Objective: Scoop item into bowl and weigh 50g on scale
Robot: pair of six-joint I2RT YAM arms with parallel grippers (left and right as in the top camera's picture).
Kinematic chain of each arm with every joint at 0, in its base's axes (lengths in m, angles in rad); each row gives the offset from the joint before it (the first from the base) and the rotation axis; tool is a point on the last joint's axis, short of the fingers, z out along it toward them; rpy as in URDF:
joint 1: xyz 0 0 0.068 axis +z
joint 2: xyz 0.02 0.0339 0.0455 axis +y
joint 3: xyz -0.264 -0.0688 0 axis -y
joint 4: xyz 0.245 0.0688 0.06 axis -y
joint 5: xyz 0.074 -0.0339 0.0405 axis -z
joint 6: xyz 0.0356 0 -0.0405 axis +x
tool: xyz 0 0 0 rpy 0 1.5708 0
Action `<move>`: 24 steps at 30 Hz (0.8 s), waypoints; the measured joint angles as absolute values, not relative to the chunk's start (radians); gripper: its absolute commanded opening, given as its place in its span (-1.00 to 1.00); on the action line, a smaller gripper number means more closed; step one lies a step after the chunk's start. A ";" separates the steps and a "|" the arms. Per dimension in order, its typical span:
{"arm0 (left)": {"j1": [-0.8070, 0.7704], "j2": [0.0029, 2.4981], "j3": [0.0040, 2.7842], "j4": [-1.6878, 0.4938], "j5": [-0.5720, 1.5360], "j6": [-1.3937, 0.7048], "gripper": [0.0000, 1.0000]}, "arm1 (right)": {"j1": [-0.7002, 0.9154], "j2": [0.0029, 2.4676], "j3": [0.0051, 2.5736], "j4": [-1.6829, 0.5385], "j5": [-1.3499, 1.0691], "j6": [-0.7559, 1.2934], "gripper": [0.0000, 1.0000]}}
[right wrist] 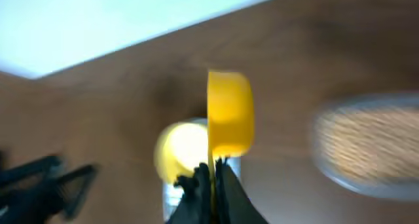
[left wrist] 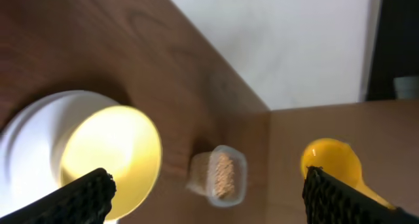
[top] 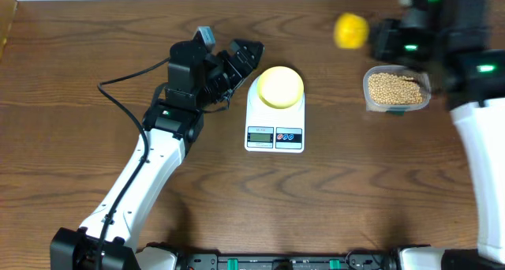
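The pale yellow bowl (top: 281,87) (left wrist: 111,155) (right wrist: 183,149) stands on the white scale (top: 274,136) (left wrist: 19,158) and looks empty. Just left of the bowl, my left gripper (top: 246,65) (left wrist: 206,185) is open, with nothing between its fingers (left wrist: 85,198). The item, tan beans (top: 393,87) (left wrist: 224,173) (right wrist: 366,139), fills a clear container (top: 369,96) (left wrist: 239,165) right of the scale. My right gripper (top: 383,37) (right wrist: 213,175) is shut on the handle of a bright yellow scoop (top: 350,31) (left wrist: 330,162) (right wrist: 229,112), held in the air up and left of the container.
The wooden table ends at a white wall along the back. A black cable (top: 118,104) trails beside the left arm. The scale's display and buttons face the front edge.
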State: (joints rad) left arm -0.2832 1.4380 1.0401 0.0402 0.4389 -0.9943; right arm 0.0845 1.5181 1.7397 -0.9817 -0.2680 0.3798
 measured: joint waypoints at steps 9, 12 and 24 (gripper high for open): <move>-0.283 1.438 1.040 -0.056 0.439 -0.828 0.87 | -0.200 1.586 1.763 -1.298 -0.154 0.243 -0.98; -0.283 1.438 1.040 -0.068 0.439 -0.771 0.87 | -0.210 1.671 1.763 -1.314 -0.146 0.178 -0.98; -0.283 1.438 1.040 -0.132 0.439 -0.708 0.86 | -0.201 1.929 1.763 -1.197 -0.171 -0.028 -0.98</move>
